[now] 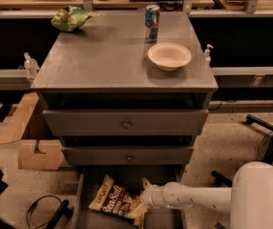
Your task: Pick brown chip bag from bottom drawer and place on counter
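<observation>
The brown chip bag (113, 201), tan and dark brown with white "Sea Salt" lettering, lies tilted on the floor of the open bottom drawer (86, 194). My gripper (141, 198) reaches into the drawer from the right on a white arm. It is at the bag's right end, open, with one tan finger (146, 182) above and the other at the bag's lower right corner. The grey counter (112, 56) forms the cabinet top above the two shut upper drawers.
On the counter stand a white bowl (169, 56), a blue can (151, 17) and a green snack bag (70, 18). Cardboard boxes (38, 154) lie on the floor at left. Black cables and a chair base (46, 211) lie lower left. Another chair base (270, 137) stands at right.
</observation>
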`<action>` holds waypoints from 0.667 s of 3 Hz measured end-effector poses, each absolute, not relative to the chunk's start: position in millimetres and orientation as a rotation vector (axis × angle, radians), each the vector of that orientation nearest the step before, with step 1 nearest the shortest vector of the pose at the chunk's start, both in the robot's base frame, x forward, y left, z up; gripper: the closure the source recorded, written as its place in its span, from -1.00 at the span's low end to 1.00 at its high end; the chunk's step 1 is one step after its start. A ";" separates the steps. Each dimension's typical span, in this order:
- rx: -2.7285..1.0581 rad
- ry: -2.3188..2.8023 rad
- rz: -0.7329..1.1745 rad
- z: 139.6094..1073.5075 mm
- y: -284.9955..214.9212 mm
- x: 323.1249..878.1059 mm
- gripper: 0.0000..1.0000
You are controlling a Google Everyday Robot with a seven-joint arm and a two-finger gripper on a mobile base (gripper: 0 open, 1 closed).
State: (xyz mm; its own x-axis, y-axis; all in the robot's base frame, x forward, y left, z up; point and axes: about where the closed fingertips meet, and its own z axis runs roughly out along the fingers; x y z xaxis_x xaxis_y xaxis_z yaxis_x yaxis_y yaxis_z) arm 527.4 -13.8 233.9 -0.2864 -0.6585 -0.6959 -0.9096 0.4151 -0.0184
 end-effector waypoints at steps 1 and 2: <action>-1.324 2.047 0.524 227.8 -10.0 527.8 -1.00; -1.346 2.047 0.511 222.2 -0.4 527.5 -1.00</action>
